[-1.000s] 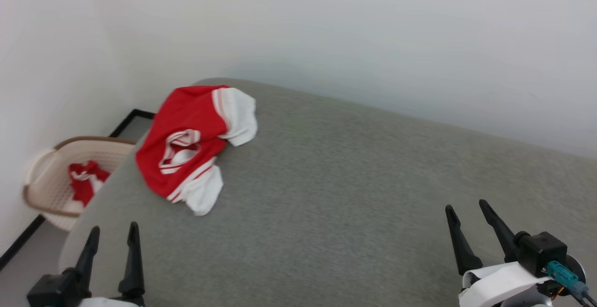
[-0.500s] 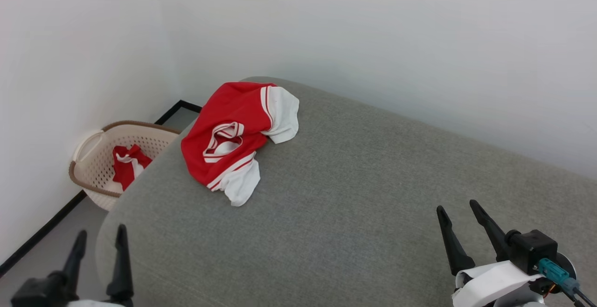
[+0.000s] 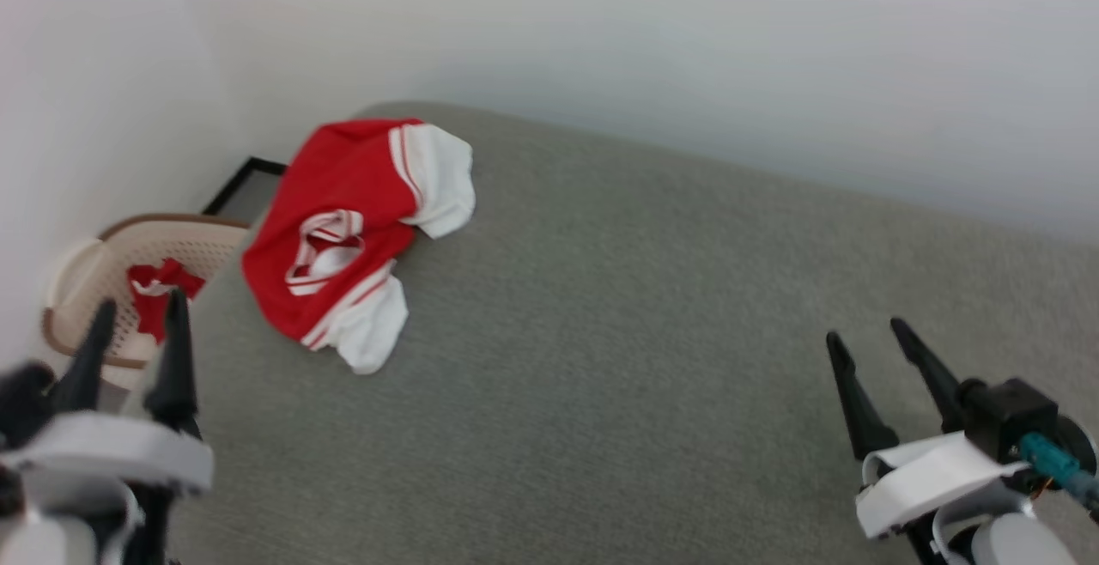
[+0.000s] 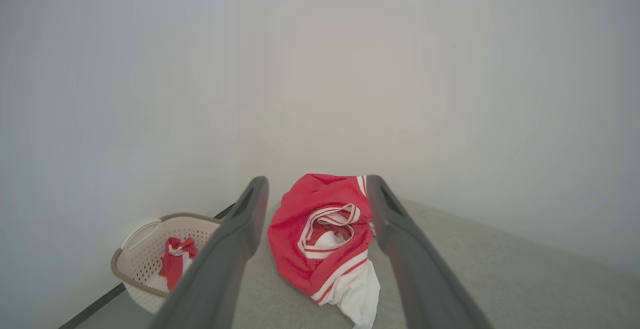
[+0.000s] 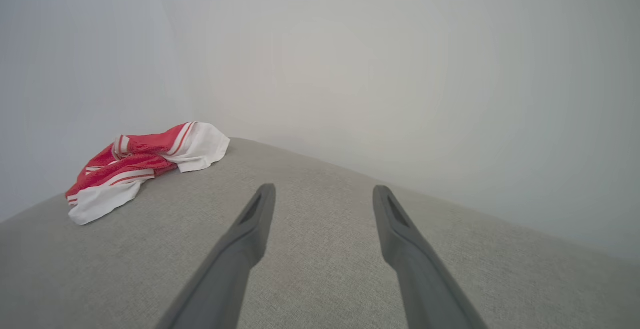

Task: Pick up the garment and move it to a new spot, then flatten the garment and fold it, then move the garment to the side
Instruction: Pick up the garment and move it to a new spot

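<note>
The garment, a red T-shirt with white sleeves and striped trim, lies crumpled on the far left corner of the grey cushioned surface. The left wrist view frames the garment between my own two fingers, still some way ahead. My left gripper is open at the lower left, short of the shirt and off the surface's left edge. At the lower right my right gripper stands open over bare grey fabric, and from its wrist the garment lies far to the left.
A cream laundry basket with a brown rim sits on the floor left of the surface, with a small red-and-white cloth inside; the basket is also in the left wrist view. White walls close in behind and to the left.
The head camera has swung, so the whole picture shifted. My left gripper has risen higher and nearer the surface's left edge. Both grippers stay open and the garment lies as before.
</note>
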Tool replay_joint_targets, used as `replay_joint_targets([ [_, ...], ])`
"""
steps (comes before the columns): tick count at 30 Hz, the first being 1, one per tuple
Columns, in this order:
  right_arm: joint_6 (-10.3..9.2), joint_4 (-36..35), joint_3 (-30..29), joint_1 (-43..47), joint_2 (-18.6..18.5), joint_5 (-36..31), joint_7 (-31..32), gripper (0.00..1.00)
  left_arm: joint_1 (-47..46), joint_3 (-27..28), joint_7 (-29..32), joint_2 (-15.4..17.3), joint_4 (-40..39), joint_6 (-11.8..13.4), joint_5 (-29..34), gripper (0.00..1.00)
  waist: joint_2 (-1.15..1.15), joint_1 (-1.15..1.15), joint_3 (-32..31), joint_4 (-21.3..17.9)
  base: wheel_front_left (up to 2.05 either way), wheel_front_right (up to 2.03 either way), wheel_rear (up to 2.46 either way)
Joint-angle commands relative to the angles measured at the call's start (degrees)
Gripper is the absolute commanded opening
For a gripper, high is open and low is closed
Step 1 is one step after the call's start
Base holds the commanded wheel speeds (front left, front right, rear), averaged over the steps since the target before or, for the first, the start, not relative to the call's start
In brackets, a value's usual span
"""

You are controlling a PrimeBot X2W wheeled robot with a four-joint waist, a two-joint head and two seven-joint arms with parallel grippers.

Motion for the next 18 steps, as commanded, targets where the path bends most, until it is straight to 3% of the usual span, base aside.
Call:
replay_joint_targets([
  [1, -0.08, -0.54, -0.31, -1.12, -0.22, -0.26, 0.15, 1.00, -1.66, 0.08, 0.64, 0.78, 0.42, -0.28, -0.69, 1.00, 0.00, 0.00, 5.45, -4.72, 0.00, 0.00, 0.00],
  [7, -0.08, -3.02, -1.11, -3.44, -0.39, -1.73, 1.14, 1.00, -11.46, -0.15, 5.98, 5.05, 5.05, -1.00, -6.40, 1.00, 0.00, 0.00, 12.42, -8.22, 0.00, 0.00, 0.00],
  [18, -0.08, -6.81, -2.51, -6.97, -0.89, -3.83, 2.80, 1.00, -29.40, -6.61, 16.62, 13.81, 23.74, -1.44, -13.86, 1.00, 0.00, 0.00, 23.56, -11.50, 0.00, 0.00, 0.00],
])
